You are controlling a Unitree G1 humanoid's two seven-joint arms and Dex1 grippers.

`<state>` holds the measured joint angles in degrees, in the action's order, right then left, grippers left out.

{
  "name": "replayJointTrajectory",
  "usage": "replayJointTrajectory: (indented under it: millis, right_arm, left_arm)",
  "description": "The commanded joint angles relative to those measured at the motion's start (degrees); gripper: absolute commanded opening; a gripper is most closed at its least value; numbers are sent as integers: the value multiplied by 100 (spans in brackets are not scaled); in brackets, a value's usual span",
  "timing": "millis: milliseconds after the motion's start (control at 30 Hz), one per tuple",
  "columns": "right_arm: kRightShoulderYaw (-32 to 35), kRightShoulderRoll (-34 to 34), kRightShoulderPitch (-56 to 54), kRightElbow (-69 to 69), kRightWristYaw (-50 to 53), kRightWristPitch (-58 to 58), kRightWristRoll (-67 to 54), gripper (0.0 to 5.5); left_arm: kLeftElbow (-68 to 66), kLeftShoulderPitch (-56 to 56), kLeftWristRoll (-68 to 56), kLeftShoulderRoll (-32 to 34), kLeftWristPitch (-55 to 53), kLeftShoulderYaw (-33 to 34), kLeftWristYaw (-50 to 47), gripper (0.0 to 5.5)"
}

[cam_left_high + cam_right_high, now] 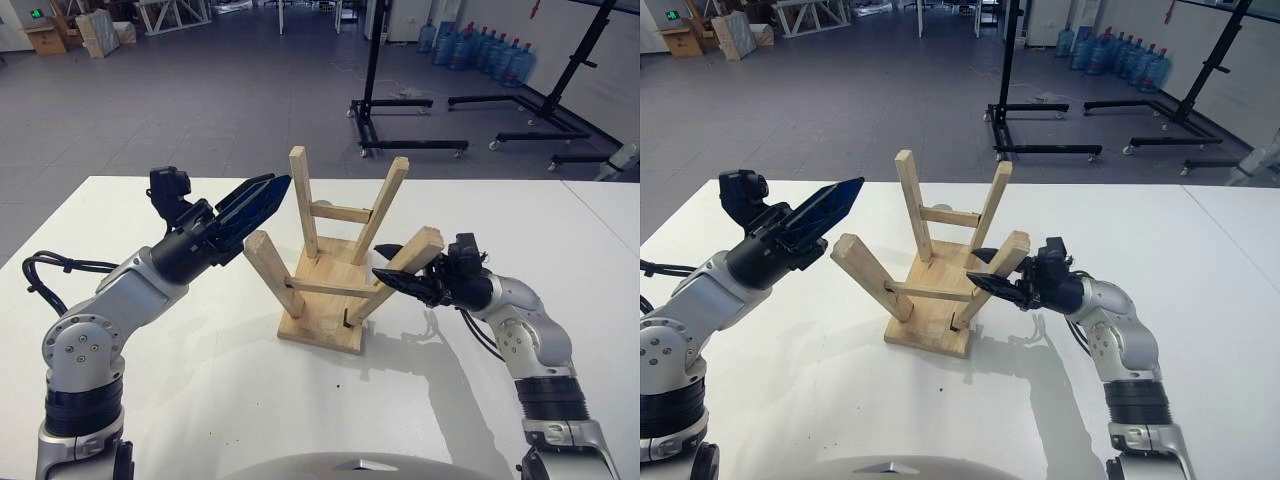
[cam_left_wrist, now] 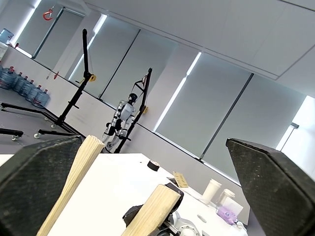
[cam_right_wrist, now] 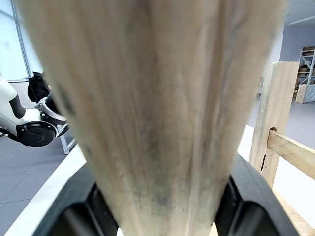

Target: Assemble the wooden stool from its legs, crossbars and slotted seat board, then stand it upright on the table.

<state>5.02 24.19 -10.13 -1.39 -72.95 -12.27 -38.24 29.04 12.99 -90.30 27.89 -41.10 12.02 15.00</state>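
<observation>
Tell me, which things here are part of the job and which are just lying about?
Job: wooden stool, upside down on the white table; left gripper; right gripper around one leg.
Lying about: black wheeled stands; water bottles; cardboard boxes.

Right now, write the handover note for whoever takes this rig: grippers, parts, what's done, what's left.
Left gripper: open, holding nothing, hovering beside the top of the far left leg.
Right gripper: shut on the near right leg.
Stool: upside down mid-table, seat board flat on the surface, four legs splayed upward, crossbars seated between them.
Done: assembly looks complete except for the near right leg, not yet fully seated.
Left: seat that leg fully, turn the stool over and stand it upright on its legs.
</observation>
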Motion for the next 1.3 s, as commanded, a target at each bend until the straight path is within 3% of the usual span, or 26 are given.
replayJointTrajectory:
  millis: [33,500,1300]
  right_arm:
    - [-46,-156,295,-184,284,267,176,205]
    - [-387,-259,1170,-926,582,776,180,205]
    - [-866,-273,1254,-915,979,1610,661,205]
  left_arm:
    - [34,-6,-86,110,-79,-13,-39,540]
    - [-56,75,-393,384,-218,-29,-139,540]
    - [3,64,-399,355,-189,-120,-216,540]
